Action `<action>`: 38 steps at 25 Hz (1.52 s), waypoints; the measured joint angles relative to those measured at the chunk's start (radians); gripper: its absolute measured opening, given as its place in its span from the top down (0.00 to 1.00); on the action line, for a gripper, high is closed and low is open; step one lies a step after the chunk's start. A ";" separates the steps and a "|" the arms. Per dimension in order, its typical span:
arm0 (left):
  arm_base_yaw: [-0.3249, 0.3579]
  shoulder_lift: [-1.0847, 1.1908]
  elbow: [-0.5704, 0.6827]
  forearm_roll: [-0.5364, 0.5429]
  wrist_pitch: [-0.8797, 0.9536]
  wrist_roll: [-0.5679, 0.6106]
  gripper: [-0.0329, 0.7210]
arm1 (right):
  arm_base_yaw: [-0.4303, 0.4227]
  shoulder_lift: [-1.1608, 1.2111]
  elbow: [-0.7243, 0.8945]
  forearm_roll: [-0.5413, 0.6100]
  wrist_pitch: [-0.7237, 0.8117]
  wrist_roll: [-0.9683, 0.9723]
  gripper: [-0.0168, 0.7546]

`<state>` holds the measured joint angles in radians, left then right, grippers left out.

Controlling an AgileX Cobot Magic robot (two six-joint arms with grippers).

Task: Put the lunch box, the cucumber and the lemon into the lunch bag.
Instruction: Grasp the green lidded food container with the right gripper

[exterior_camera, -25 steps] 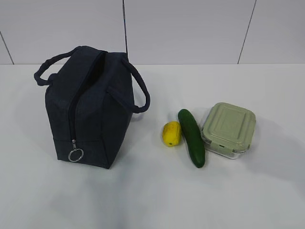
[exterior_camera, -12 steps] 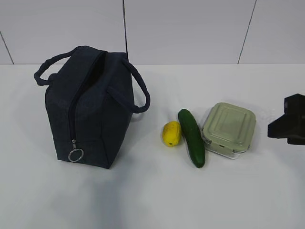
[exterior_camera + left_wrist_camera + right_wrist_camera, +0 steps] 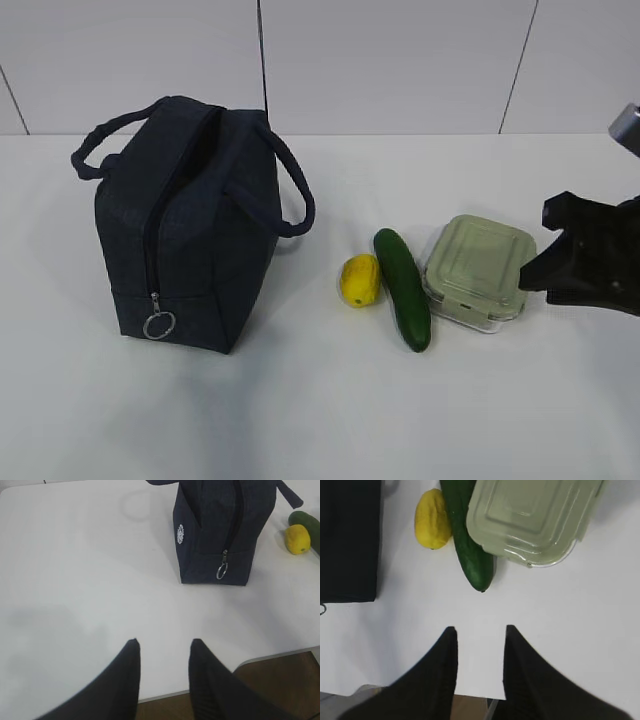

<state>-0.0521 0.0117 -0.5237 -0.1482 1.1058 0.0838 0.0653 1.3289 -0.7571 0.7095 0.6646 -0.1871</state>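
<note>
No legible text anywhere.

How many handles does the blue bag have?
2. One handle loops out from the lunch bag on its far left side; the other handle hangs on its right side, toward the lemon.

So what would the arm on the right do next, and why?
Probably open the right gripper wider and draw it back from the lunch box. Its jaws stand open and empty, nearest that box, while the lunch bag looks unzipped on top, and the cucumber and lemon lie untouched.
</note>
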 joint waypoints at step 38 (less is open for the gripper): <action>0.000 0.000 0.000 0.000 0.000 0.000 0.64 | -0.433 0.328 -0.012 0.533 0.247 -0.664 0.65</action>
<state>-0.0521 0.0117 -0.5237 -0.1482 1.1058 0.0838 -0.3680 1.6569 -0.7687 1.2425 0.9119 -0.8511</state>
